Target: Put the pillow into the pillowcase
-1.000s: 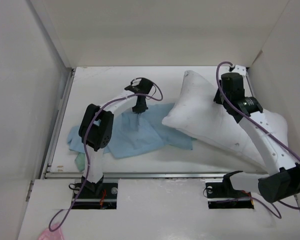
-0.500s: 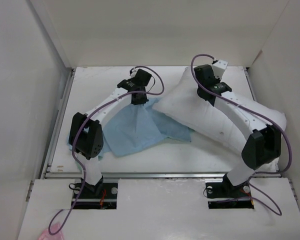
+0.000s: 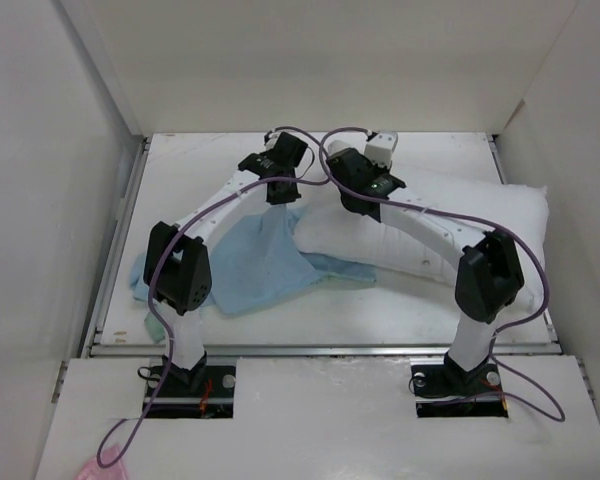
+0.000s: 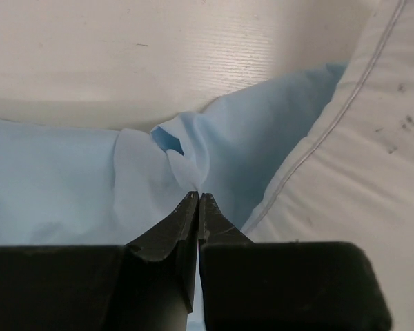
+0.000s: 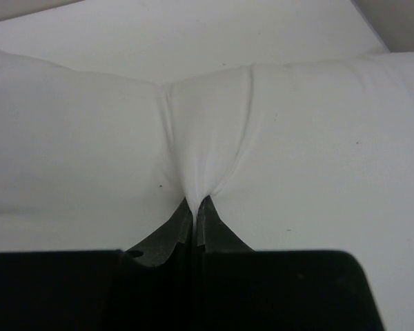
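Note:
The white pillow lies across the right half of the table, and its left end overlaps the pillowcase. My right gripper is at that left end, shut on a pinched fold of the pillow, with its tips closed on white fabric. The pale blue pillowcase spreads over the left middle, a teal-green edge showing at its near left. My left gripper is shut on a raised bunch of the pillowcase, tips together. The pillow's seamed edge sits just to its right.
White walls enclose the table on the left, back and right. A metal rail runs along the front edge. Bare tabletop shows behind the left arm. A pink scrap lies off the table at the bottom left.
The right arm swung left and dragged the pillow's end over to the left gripper; the pillow now lies flatter. The left gripper shifted back a little, still lifting the pillowcase.

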### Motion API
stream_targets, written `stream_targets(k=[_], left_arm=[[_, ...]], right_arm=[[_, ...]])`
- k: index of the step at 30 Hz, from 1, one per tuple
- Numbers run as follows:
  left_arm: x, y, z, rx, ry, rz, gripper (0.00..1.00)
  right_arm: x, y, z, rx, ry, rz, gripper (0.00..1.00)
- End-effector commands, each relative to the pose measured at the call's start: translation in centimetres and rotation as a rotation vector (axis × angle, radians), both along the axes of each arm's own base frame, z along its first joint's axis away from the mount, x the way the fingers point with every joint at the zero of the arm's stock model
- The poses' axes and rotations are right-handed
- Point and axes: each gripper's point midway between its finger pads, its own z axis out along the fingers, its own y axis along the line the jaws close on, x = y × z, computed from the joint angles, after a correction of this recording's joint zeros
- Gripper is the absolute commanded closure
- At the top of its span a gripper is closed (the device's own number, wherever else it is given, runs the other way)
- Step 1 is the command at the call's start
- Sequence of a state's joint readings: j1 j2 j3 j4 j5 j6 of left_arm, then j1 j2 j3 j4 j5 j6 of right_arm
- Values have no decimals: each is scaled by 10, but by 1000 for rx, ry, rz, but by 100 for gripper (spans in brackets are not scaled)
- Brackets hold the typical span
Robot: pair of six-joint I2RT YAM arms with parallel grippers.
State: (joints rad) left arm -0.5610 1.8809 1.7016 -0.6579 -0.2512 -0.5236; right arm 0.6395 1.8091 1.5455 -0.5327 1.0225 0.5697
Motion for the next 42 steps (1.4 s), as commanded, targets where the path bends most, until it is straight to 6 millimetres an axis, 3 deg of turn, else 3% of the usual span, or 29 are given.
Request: stream_targets(k=[1, 5, 7, 8, 10, 11, 12, 13, 14, 15, 18, 19, 22, 24, 26, 27, 30, 31, 32, 34, 38, 40, 42], left_arm=[[6, 2, 23, -22, -70, -3, 100], [9, 4, 36, -49, -115, -9, 100], [8, 3, 36, -55, -112, -14, 100], [8, 1, 43, -71, -124, -20, 100], [0, -3, 62, -98, -154, -38, 100], [-2, -2, 58, -94, -146, -38, 100], [-8, -5, 74, -117, -182, -50, 100], [-12, -2, 79, -122, -191, -50, 100], [-17, 1, 80, -123, -191, -50, 100], [-22, 6, 93, -137, -220, -34, 100], [-25, 14, 103, -137, -254, -17, 100], [-27, 15, 101, -132, -246, -18, 100], [-27, 19, 108, -122, -260, -3, 100], [-32, 25, 118, -124, -282, 7, 100], [-37, 35, 134, -137, -319, 25, 100], [-39, 36, 139, -144, -330, 25, 100], [-46, 43, 152, -156, -362, 34, 100], [-49, 45, 143, -146, -346, 33, 100], [-50, 46, 137, -131, -335, 26, 100], [-55, 49, 133, -127, -329, 26, 100], [-64, 57, 96, -91, -250, 31, 100], [-58, 58, 96, -122, -268, 37, 100], [-55, 48, 98, -176, -275, 4, 100]], right_arm=[[5, 14, 24, 59, -89, -3, 100], [-1, 34, 35, 127, -95, 73, 100], [-3, 38, 60, 170, -150, 84, 100], [-1, 39, 65, 175, -164, 88, 100], [9, 50, 100, 242, -252, 105, 100], [12, 52, 93, 232, -239, 105, 100], [18, 57, 108, 256, -270, 105, 100], [24, 59, 94, 219, -240, 90, 100], [24, 65, 91, 203, -231, 90, 100], [24, 67, 89, 192, -229, 77, 100], [8, 81, 82, 132, -218, 79, 100], [-5, 88, 63, 83, -188, 92, 100], [-20, 87, 37, 48, -138, 106, 100], [-28, 79, -1, 8, -70, 87, 100], [-35, 69, -22, -31, -35, 38, 100], [-41, 62, -45, -99, 41, 26, 100], [-43, 53, -65, -150, 41, -53, 100], [-50, 44, -83, -247, 107, -66, 100], [-49, 44, -87, -216, 74, -112, 100], [-42, 29, -78, -293, 94, -177, 100], [-11, 7, -41, -212, -17, -280, 100], [0, -10, -22, -187, -49, -326, 100], [5, -12, -2, -172, -76, -322, 100]])
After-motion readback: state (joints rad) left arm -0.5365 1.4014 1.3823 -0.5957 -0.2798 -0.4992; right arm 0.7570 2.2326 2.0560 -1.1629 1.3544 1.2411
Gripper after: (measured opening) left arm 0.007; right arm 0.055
